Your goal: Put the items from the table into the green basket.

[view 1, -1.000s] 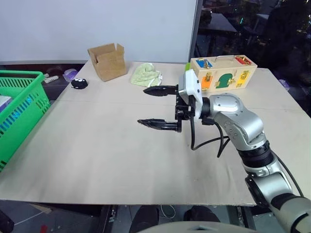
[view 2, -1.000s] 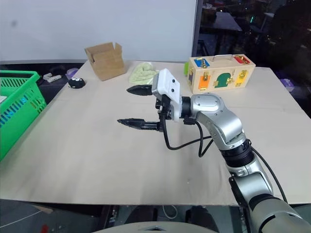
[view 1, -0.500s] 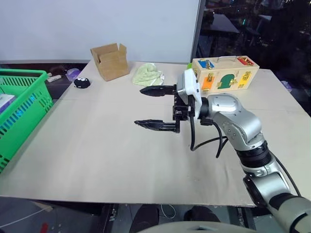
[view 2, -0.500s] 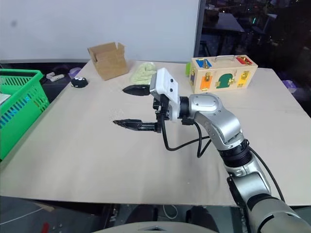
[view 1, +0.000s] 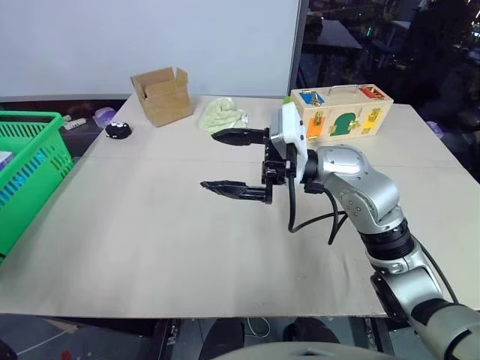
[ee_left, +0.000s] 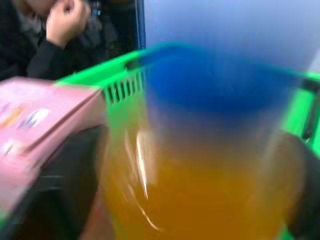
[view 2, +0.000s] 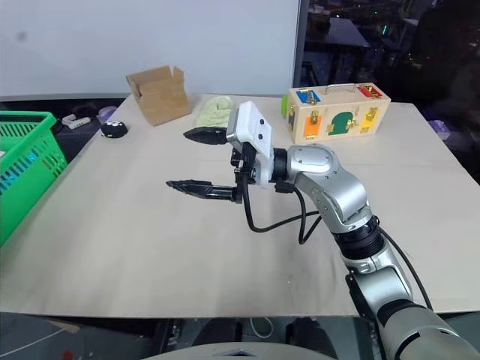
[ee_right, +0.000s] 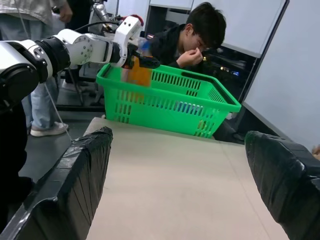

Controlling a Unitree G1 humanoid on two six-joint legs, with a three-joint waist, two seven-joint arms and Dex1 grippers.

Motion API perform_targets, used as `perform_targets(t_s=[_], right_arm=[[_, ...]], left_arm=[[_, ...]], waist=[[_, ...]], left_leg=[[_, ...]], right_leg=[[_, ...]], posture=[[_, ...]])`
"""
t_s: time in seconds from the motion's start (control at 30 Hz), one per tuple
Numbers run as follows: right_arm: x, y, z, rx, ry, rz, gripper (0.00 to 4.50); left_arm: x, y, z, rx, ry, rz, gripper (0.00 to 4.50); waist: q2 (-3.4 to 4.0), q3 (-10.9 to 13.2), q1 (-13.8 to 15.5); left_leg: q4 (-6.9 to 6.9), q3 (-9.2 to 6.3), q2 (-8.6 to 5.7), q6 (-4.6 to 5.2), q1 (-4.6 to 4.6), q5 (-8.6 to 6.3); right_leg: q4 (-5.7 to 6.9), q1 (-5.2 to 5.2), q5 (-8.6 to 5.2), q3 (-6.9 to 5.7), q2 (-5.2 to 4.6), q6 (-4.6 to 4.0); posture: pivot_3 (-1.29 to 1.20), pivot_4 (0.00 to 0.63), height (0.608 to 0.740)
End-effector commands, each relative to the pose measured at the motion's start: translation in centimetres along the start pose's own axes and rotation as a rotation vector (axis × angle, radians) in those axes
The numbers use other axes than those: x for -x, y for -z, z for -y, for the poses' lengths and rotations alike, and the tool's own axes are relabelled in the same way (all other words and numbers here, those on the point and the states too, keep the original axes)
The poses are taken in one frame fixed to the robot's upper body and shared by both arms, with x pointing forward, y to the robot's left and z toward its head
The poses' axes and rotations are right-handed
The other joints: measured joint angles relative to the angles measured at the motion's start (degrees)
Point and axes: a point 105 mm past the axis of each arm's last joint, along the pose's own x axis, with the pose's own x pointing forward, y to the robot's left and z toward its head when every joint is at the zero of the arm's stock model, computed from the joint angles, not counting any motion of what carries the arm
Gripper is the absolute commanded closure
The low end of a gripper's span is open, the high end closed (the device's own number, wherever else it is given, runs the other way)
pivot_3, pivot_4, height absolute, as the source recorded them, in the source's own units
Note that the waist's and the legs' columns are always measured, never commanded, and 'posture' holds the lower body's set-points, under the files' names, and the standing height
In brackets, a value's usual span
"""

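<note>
Over the green basket (ee_right: 165, 100): left gripper (ee_right: 142, 59) beside the orange bottle (ee_right: 136, 75), grip unclear | pink carton (ee_left: 35, 125) lies inside | right gripper (view 1: 232, 161) spread empty above the bench (view 1: 150, 240) | bottle likely light, smooth, slippery; best taken mid-body.

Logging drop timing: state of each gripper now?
Left gripper: cannot tell; orange bottle blurred right at it, above the green basket.
Right gripper: open, empty, over the table.

Silver jointed arm (view 1: 371, 199), white wrist housing, black cable, black pincer (view 1: 225, 161)
</note>
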Motion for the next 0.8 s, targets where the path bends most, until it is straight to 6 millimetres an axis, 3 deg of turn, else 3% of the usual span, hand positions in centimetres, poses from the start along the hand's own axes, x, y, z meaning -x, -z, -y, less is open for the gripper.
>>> perform_targets(t_s=[0.03, 0.1, 0.3, 0.37, 0.5, 0.6, 0.7, 0.8], right_arm=[[0.2, -1.3, -0.1, 0.044, 0.008, 0.035, 0.0], [0.3, -1.3, -0.1, 0.045, 0.011, 0.033, 0.0], [0.4, -1.2, -0.1, 0.047, 0.013, 0.027, 0.0], [0.5, -1.1, 0.0, 0.048, 0.012, 0.022, 0.0], [0.7, -0.9, 0.1, 0.049, 0.017, 0.012, 0.0], [1.0, -0.6, 0.2, 0.05, 0.028, -0.007, 0.0], [2.2, 0.2, 0.3, 0.046, 0.056, -0.053, 0.0], [3.7, 1.3, 0.2, 0.04, 0.088, -0.113, 0.0]], left_arm=[[0.4, -3.6, 0.6, -0.044, -0.005, 0.14, 0.03], [0.6, -4.1, 1.0, -0.047, -0.008, 0.169, 0.03], [0.9, -3.1, 1.2, -0.057, -0.013, 0.128, 0.03], [1.2, -3.5, 2.4, -0.02, 0.048, 0.161, 0.03], [2.1, -3.9, 6.5, 0.043, 0.25, 0.192, 0.03], [4.0, -3.4, 11.6, 0.084, 0.489, 0.176, 0.03], [7.0, -1.7, 17.2, 0.075, 0.739, 0.112, 0.03], [9.3, 0.0, 20.3, 0.069, 0.863, 0.047, 0.03]], waist=[[0.0, 0.0, -0.1], [0.0, 0.0, -0.1], [0.05, 0.0, -0.1], [0.04, 0.0, -0.1], [0.02, 0.0, 0.1], [0.05, 0.0, 0.0], [0.06, 0.0, -0.1], [0.06, 0.0, -0.2]], left_leg=[[0.0, 0.0, 0.0, 0.0, 0.01, 0.0], [0.0, 0.0, 0.0, 0.0, 0.0, 0.0], [-0.01, 0.03, 0.0, 0.0, 0.02, 0.0], [-0.02, 0.01, 0.0, 0.0, 0.02, 0.0], [0.01, -0.01, -0.02, 0.0, 0.0, 0.0], [0.02, 0.05, -0.05, 0.0, 0.04, 0.0], [0.02, 0.06, -0.07, 0.0, 0.03, 0.0], [0.02, 0.08, -0.08, 0.0, 0.03, 0.0]], right_leg=[[0.01, 0.0, 0.0, 0.0, 0.0, 0.0], [0.0, 0.0, 0.0, 0.0, -0.01, 0.0], [0.01, 0.0, 0.0, 0.04, -0.01, 0.0], [0.01, 0.0, 0.0, 0.02, 0.0, 0.0], [0.0, 0.03, 0.01, -0.01, -0.06, 0.0], [-0.02, 0.07, 0.01, 0.05, -0.1, 0.0], [-0.02, 0.08, 0.01, 0.06, -0.17, 0.01], [-0.02, 0.08, 0.01, 0.08, -0.19, 0.01]], posture=[[0.14, 0.0, 0.74], [0.14, 0.0, 0.74], [0.14, 0.0, 0.74], [0.14, 0.0, 0.74], [0.14, 0.0, 0.74], [0.13, 0.0, 0.74], [0.12, 0.0, 0.74], [0.1, 0.0, 0.74]])
